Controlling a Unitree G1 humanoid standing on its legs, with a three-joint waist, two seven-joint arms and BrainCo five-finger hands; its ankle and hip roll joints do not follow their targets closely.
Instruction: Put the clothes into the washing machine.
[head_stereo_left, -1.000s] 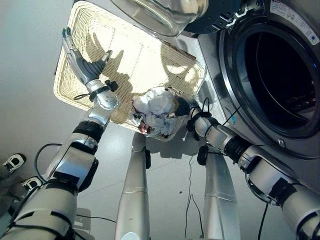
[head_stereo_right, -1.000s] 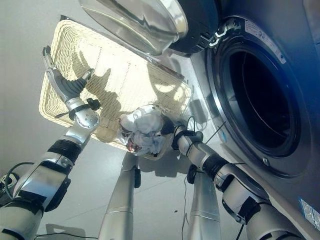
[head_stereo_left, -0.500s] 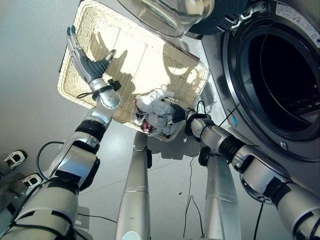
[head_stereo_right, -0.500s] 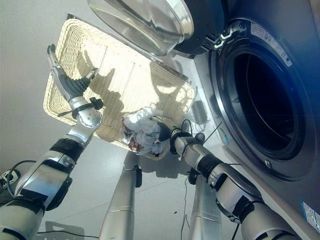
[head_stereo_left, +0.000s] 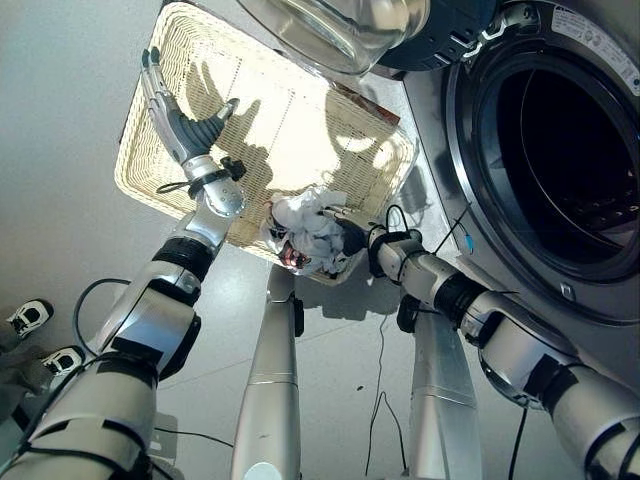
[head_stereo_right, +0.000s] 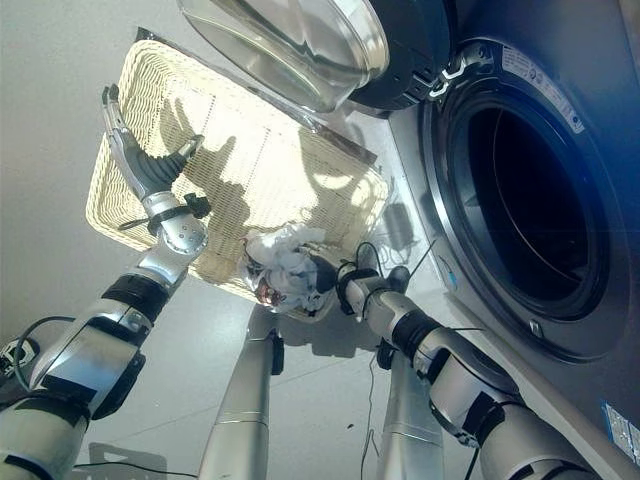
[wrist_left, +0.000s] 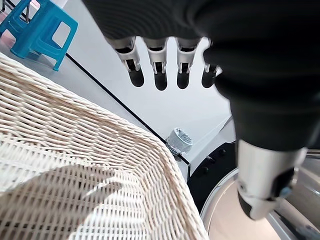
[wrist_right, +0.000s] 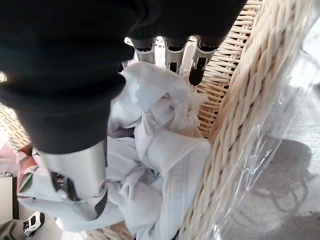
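A bundle of white clothes (head_stereo_left: 303, 222) with a bit of red in it lies in the near right corner of a flat wicker basket (head_stereo_left: 300, 110) on the floor. My right hand (head_stereo_left: 350, 233) reaches into that corner. In the right wrist view its straight fingers (wrist_right: 167, 55) rest over the top of the white clothes (wrist_right: 165, 150), and the thumb (wrist_right: 80, 190) lies against the bundle's other side. My left hand (head_stereo_left: 185, 130) hovers open over the basket's left part, fingers spread and touching nothing. The left wrist view shows that left hand (wrist_left: 200, 30) above the wicker rim (wrist_left: 150, 165).
The washing machine's round drum opening (head_stereo_left: 560, 150) gapes dark at the right, close to the basket. Its glass door (head_stereo_left: 340, 25) swings out over the basket's far edge. A blue stool (wrist_left: 37, 30) stands farther off. A person's shoes (head_stereo_left: 28, 318) are at the lower left.
My right hand has pushed further left into the clothes bundle at the basket's corner. The left hand has drifted slightly up and away over the basket.
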